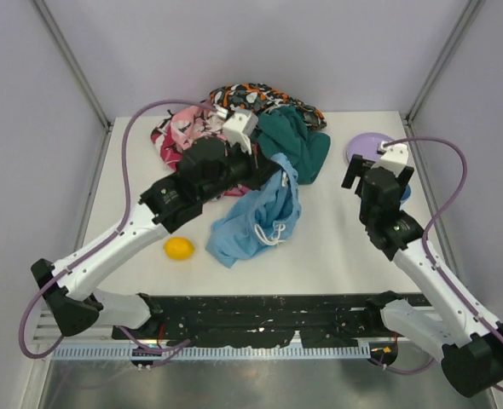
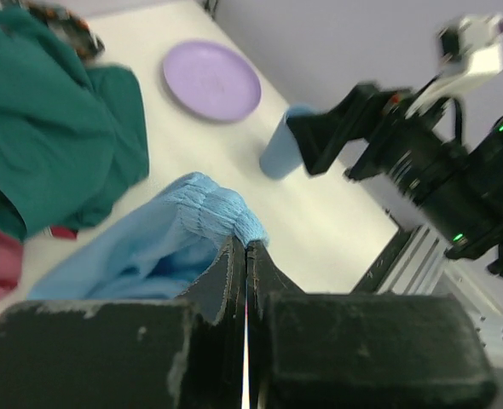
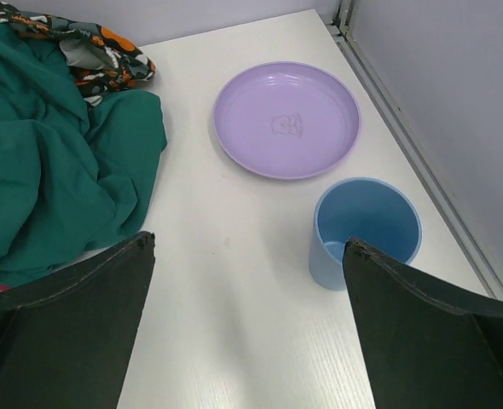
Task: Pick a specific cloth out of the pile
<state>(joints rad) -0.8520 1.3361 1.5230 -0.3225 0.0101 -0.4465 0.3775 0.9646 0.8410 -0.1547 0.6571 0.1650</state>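
The light sky-blue cloth (image 1: 256,215) with its white drawstring (image 1: 270,233) hangs from my left gripper (image 1: 279,162) and trails onto the table in front of the pile (image 1: 234,119). The left gripper (image 2: 246,245) is shut on a bunched fold of the blue cloth (image 2: 196,213). The pile holds an orange-black-white patterned garment (image 1: 256,94), a pink-red one (image 1: 179,132) and a dark teal one (image 1: 294,141). My right gripper (image 3: 247,243) is open and empty above bare table, right of the teal cloth (image 3: 47,162).
A purple plate (image 1: 367,146) lies at the back right; it also shows in the right wrist view (image 3: 286,119). A blue cup (image 3: 364,230) stands just in front of it. A yellow lemon (image 1: 179,248) lies at the front left.
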